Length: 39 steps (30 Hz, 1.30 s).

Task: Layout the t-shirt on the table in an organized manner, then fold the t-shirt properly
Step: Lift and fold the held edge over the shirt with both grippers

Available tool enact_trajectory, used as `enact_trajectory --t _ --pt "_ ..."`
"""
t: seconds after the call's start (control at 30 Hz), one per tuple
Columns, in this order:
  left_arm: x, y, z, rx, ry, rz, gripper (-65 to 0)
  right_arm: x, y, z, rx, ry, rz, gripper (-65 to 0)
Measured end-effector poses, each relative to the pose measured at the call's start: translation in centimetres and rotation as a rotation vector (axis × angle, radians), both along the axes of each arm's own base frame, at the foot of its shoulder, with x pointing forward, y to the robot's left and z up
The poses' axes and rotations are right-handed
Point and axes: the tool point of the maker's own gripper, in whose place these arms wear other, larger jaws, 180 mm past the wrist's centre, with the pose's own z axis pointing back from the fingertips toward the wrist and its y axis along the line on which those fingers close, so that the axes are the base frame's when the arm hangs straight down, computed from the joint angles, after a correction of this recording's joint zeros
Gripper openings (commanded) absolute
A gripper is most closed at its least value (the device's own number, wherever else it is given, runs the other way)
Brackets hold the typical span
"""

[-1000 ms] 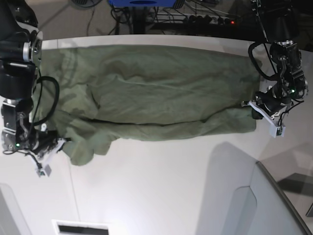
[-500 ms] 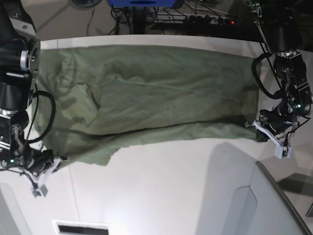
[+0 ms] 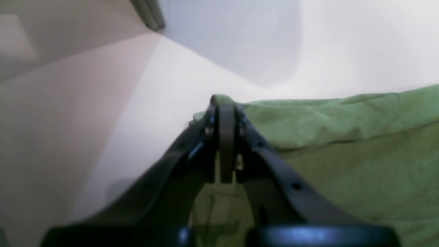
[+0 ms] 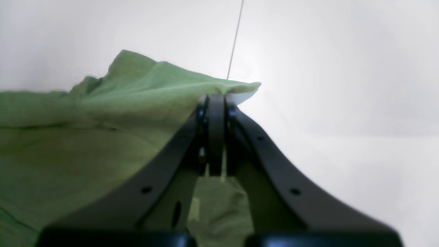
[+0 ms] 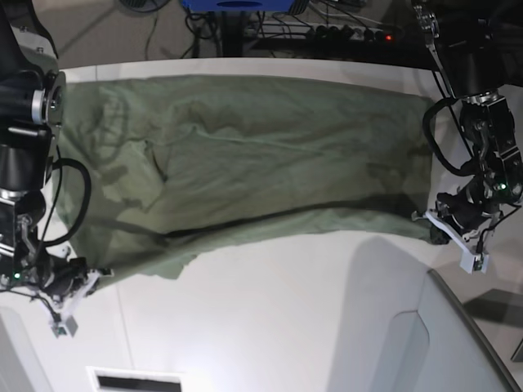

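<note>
No words, numbers or logos for me to read anywhere here. The t-shirt (image 5: 245, 163) is plain olive with no print on it, the table (image 5: 270, 318) is bare white with no markings, and my own black fingers carry no label that I can make out. The clutter at the far edge is too dark and small to read.

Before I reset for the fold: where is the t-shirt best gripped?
Grip the t-shirt at its near-edge corners, from its outer ends. The cloth lies spread on the table; there the left end effector and right end effector are pinching it.
</note>
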Motion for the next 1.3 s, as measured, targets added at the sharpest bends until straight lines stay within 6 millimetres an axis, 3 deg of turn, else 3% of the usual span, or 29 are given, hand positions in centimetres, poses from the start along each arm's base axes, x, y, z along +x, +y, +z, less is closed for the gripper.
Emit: enact_trajectory --t 0.1,0.3,0.47,0.67,0.9,1.1,1.3 --pt "0.0 0.1 0.0 0.003 -0.001 0.000 -65.0 -0.3 -0.8 -0.1 -0.015 0.016 -0.008 -65.0" --pt "-0.2 0.1 -0.2 0.004 0.008 0.001 -65.0 -3.0 -1.0 -2.1 -0.042 0.128 -0.002 -65.0" --pt "-2.0 0.1 -2.0 0.004 0.054 0.001 -65.0 -5.7 -1.2 -3.2 -0.074 0.187 0.003 -65.0" --pt "-2.6 1.5 -1.9 0.035 0.064 0.008 -65.0 -7.5 -1.4 -3.2 -0.112 0.231 0.016 -65.0" --pt "-4.1 -0.9 -4.1 0.069 0.143 -0.106 -65.0 -10.5 -1.3 -5.0 -0.123 0.313 0.024 -65.0" --pt "-5.0 -0.9 -4.8 0.074 0.171 -0.114 -65.0 -12.5 -1.3 -6.6 -0.120 0.358 0.028 -65.0" --pt "-5.8 -0.4 -5.2 0.086 0.191 -0.116 -65.0 -12.9 -1.6 -6.9 -0.123 0.366 0.025 -65.0"
